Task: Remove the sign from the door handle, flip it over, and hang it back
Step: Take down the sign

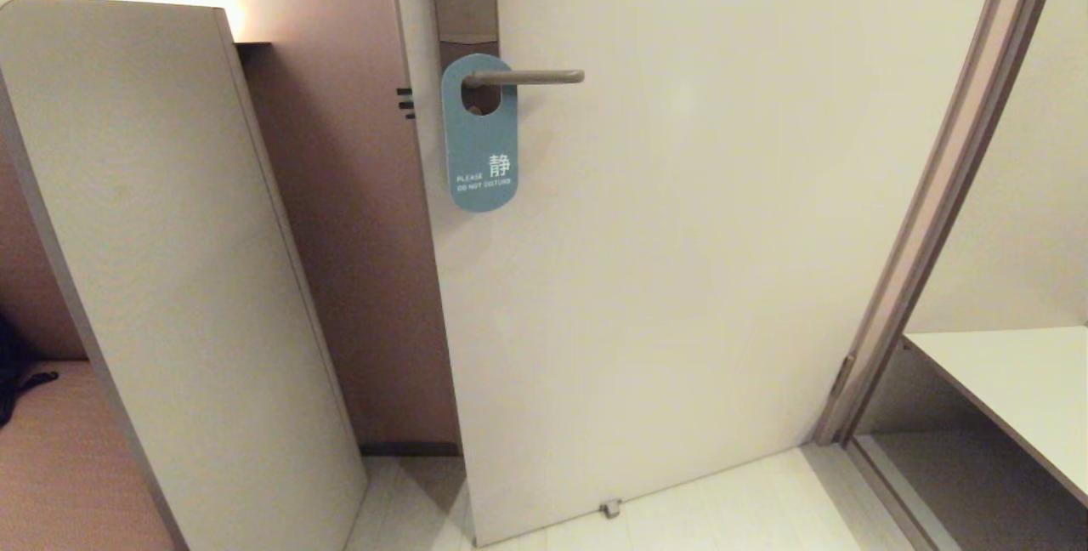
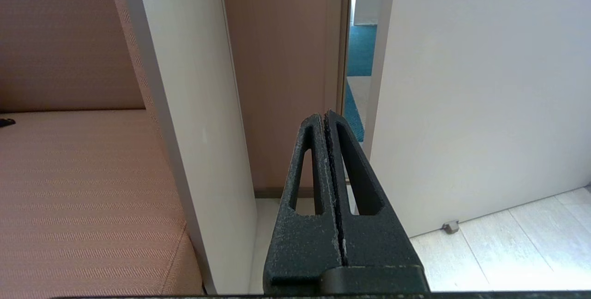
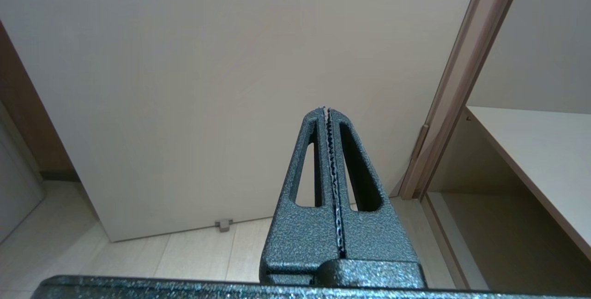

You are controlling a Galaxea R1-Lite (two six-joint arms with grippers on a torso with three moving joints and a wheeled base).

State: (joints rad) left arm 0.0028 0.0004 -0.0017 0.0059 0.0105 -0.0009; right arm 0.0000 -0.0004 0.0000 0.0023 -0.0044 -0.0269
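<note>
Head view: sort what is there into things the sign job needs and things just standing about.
For the job:
- blue sign, hanging on the handle
- door handle
- left pincer, shut
- right pincer, shut

Standing about:
- white panel
- upholstered bench
- shelf
- door stop

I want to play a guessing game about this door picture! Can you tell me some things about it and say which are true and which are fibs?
1. The blue sign hangs on the door handle. True.
2. The sign lies on the floor. False: it hangs on the handle against the door.
3. The left tool is shut and holds nothing. True.
4. The right tool is pinching the sign. False: it is shut on nothing, down low, apart from the sign.
5. The sign shows white writing. True.
</note>
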